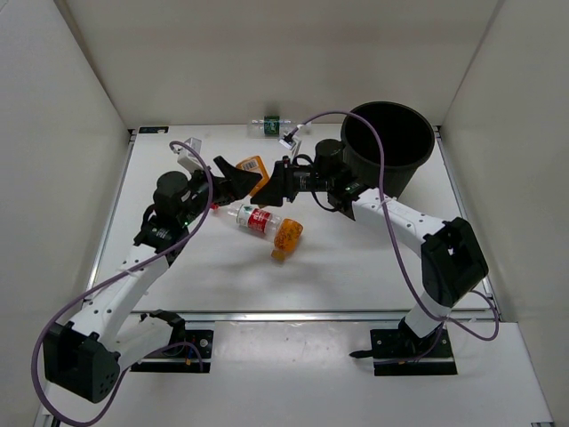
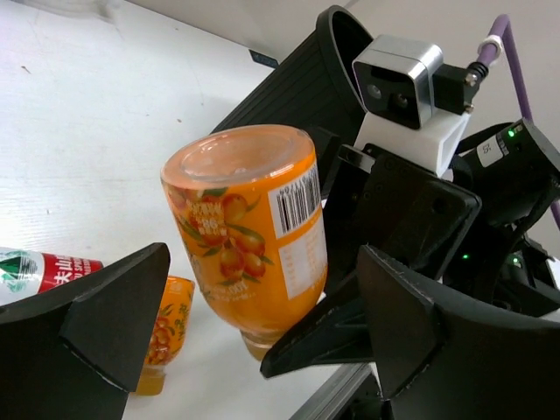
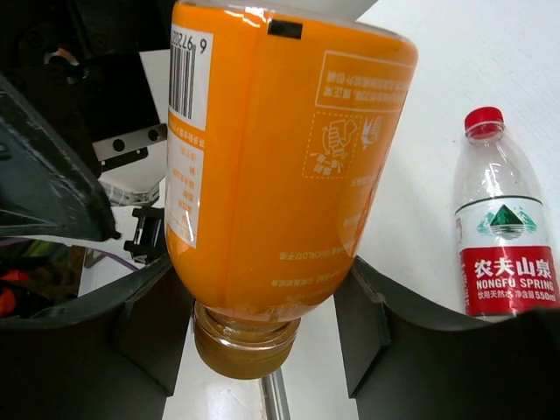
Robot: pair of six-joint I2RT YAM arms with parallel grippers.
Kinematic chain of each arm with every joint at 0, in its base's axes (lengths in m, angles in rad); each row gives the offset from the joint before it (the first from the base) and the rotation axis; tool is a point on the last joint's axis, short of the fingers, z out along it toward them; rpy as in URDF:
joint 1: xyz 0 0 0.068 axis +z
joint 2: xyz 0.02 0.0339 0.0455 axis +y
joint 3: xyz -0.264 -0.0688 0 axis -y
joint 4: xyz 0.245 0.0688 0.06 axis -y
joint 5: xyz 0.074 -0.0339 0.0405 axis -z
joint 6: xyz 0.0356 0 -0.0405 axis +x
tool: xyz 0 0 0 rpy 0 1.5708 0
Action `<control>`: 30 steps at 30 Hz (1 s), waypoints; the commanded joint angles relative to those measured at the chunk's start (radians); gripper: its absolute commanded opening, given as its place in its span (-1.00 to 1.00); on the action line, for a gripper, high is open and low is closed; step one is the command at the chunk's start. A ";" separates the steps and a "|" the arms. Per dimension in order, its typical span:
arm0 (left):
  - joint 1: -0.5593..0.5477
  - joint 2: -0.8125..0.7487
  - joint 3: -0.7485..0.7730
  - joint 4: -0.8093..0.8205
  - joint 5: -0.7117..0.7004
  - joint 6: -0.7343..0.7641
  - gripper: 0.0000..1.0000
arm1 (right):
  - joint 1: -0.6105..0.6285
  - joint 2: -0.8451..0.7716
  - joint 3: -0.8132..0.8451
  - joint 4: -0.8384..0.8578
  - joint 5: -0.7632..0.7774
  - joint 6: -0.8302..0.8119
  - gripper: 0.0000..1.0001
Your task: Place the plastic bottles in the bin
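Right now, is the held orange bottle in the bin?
Out: the right end effector grips the orange bottle, left of the bin.

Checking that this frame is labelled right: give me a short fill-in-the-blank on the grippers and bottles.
1. The gripper closed on the raised orange bottle belongs to the ____ arm.
2. The left gripper faces that bottle with its jaws ____.
3. The clear bottle lying on the table has a red label and a ____ cap.
4. The bin is coloured ____.
Missing words: right; open; red; black.
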 commanded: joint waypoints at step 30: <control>0.135 0.182 0.212 -0.850 -0.432 0.244 0.97 | -0.436 -0.182 0.431 -0.856 1.140 -0.477 0.99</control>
